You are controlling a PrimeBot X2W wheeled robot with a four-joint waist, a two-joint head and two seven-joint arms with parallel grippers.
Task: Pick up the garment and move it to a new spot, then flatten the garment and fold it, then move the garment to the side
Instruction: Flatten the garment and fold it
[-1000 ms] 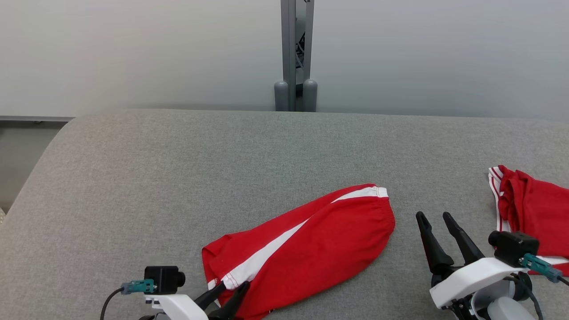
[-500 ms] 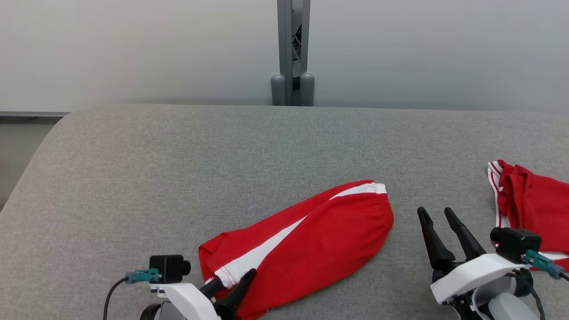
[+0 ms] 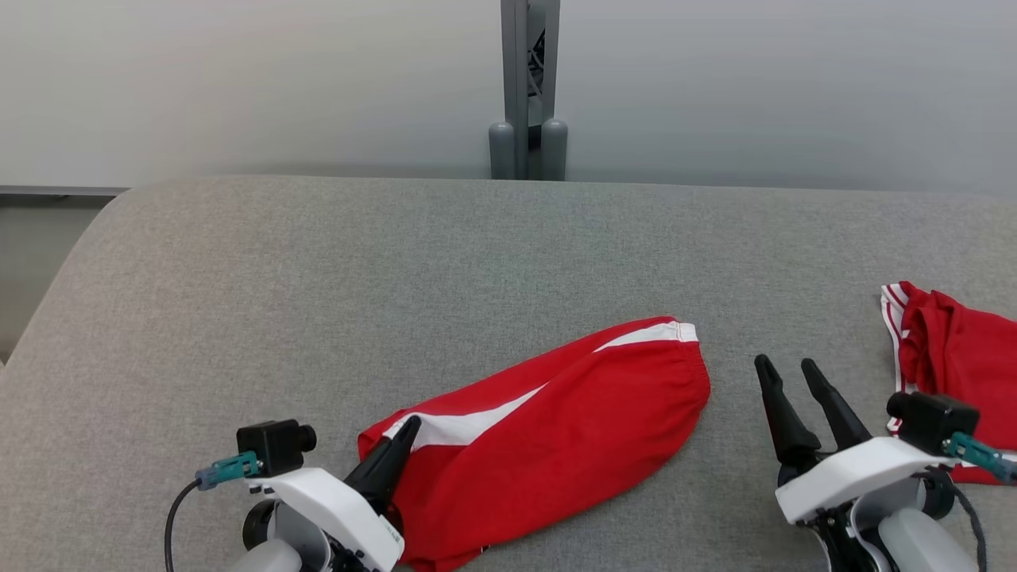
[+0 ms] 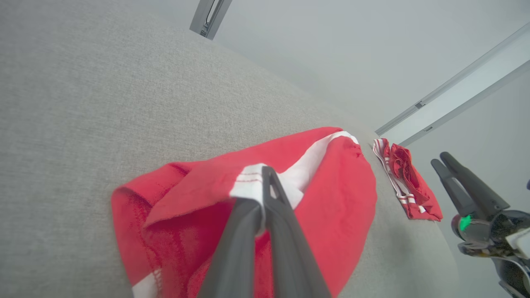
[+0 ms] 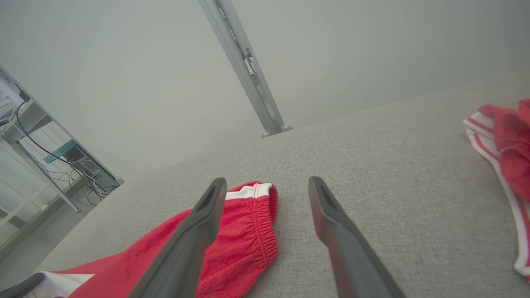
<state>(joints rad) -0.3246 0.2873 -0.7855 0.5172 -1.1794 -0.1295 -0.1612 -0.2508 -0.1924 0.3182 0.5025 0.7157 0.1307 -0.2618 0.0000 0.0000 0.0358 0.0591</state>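
Note:
The garment point(image 3: 556, 421) is a pair of red shorts with a white side stripe, lying folded lengthwise on the grey padded surface point(image 3: 318, 278). My left gripper point(image 3: 409, 429) is shut on its white-striped hem corner at the near left end. In the left wrist view the garment point(image 4: 331, 186) has that hem pinched at the left gripper point(image 4: 265, 174). My right gripper point(image 3: 788, 367) stands open, just right of the elastic waistband, off the cloth. The right wrist view shows the right gripper point(image 5: 267, 184) open beside the garment point(image 5: 244, 231).
A second red garment with white stripes point(image 3: 953, 357) lies crumpled at the surface's right edge, behind my right wrist. A grey metal post point(image 3: 528, 87) rises behind the far edge. The surface's left edge drops to the floor point(image 3: 32, 262).
My left gripper has shut on the hem corner. The right gripper stayed open and still. The camera shifted slightly.

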